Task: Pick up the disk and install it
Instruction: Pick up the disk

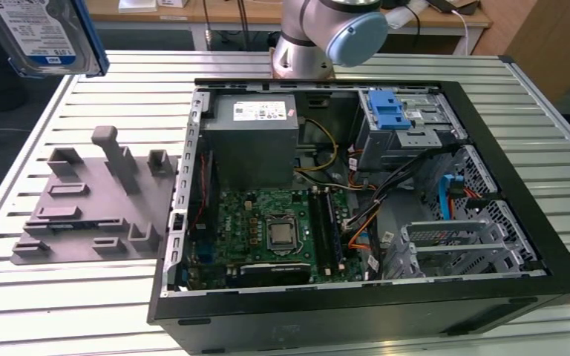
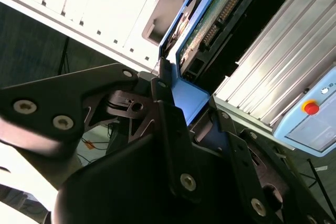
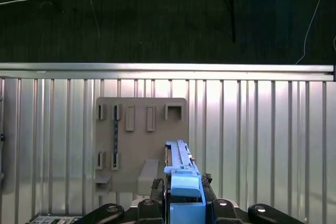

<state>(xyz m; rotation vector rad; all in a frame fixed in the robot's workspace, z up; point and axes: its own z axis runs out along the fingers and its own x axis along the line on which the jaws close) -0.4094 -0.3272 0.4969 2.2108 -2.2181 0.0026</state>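
End effector (image 2: 189, 103) is clamped shut on the disk (image 1: 50, 33): in the second wrist view both black fingers (image 2: 164, 108) pinch the blue carrier rail at its end. Grip looks square, no visible slip.

Status, going across the exterior view from its left:
- Pick: done, by my read. The disk hangs in the air, high over the bench's (image 1: 67, 304) left end, touching nothing. It stands roughly upright, label facing that camera.
- Grey holder fixture (image 1: 87, 211) sits on the bench directly under me. The first wrist view looks straight down on it, the disk's edge pointing at it.
- Open PC case (image 1: 364, 320) lies on its side just beside the fixture.
- Inside, the grey power-supply box (image 1: 250, 137) sits in the far left corner. The metal cage with the blue latch (image 1: 396, 119) is further right. I can't see any disk seated in there.
- Install: not started. The disk is well apart from the case.

Pose: arm base (image 1: 305, 44) at the bench's far edge, wrist reached out high over the fixture side, 1 wrist camera facing down.
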